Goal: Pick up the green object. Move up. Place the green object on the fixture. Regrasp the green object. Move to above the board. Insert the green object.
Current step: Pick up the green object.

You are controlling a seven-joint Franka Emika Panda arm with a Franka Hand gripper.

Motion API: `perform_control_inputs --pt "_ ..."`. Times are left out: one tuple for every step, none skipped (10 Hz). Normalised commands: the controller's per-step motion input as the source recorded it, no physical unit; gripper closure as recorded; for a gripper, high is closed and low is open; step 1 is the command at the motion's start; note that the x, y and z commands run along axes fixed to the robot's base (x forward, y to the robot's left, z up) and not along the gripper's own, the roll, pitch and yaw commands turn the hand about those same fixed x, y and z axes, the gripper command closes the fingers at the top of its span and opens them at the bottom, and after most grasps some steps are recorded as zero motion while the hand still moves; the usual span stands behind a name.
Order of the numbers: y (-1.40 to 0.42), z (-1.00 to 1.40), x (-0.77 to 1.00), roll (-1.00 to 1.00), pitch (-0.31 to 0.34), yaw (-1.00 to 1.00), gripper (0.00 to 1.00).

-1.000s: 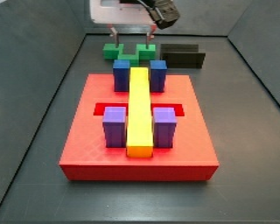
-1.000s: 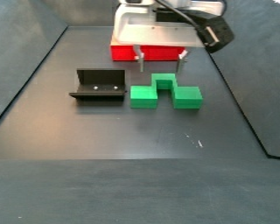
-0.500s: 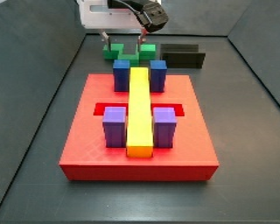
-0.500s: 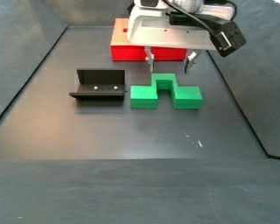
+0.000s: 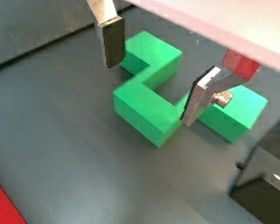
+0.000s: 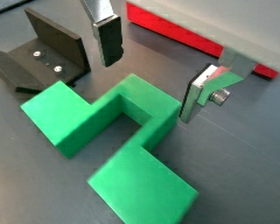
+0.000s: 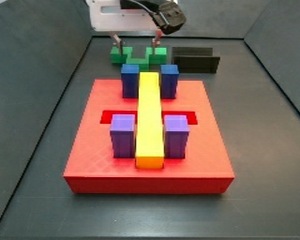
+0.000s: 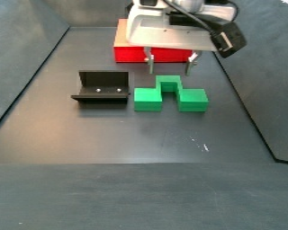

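Note:
The green object (image 8: 171, 96) lies flat on the dark floor between the board (image 8: 130, 54) and the front, with the fixture (image 8: 101, 87) beside it. My gripper (image 8: 169, 59) hangs open above it, on the board's side, holding nothing. In the second wrist view the gripper (image 5: 154, 70) (image 6: 153, 68) has its fingertips spread beside the green object (image 5: 154, 96) (image 6: 108, 140), clear of its surface. In a side view the gripper (image 7: 136, 42) hangs over the green object (image 7: 138, 56), behind the board (image 7: 146, 141).
The board carries blue pegs (image 7: 149, 80), purple pegs (image 7: 147, 133) and a long yellow bar (image 7: 149, 117). The fixture (image 7: 197, 59) (image 6: 43, 57) (image 5: 265, 175) stands close to the green object. Dark walls (image 8: 39, 63) slope up round the floor.
The gripper has shifted a little sideways above the green object, then partly back, and stays open. The green object and the fixture have not moved.

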Motion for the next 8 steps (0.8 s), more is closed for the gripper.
perform_control_inputs --pt "0.00 -0.09 0.16 0.14 0.021 0.00 0.00" --pt "-0.02 -0.03 0.05 0.11 0.016 0.00 0.00" --pt "0.00 -0.04 0.00 0.08 0.000 0.00 0.00" --pt "0.00 -0.04 0.00 0.06 0.000 0.00 0.00" --pt "-0.03 -0.08 0.00 0.09 0.000 0.00 0.00" --pt "-0.09 -0.24 0.02 0.18 0.000 0.00 0.00" --pt "-0.10 -0.27 0.05 0.19 0.000 0.00 0.00" --pt "-0.07 -0.26 0.02 0.19 0.000 0.00 0.00"
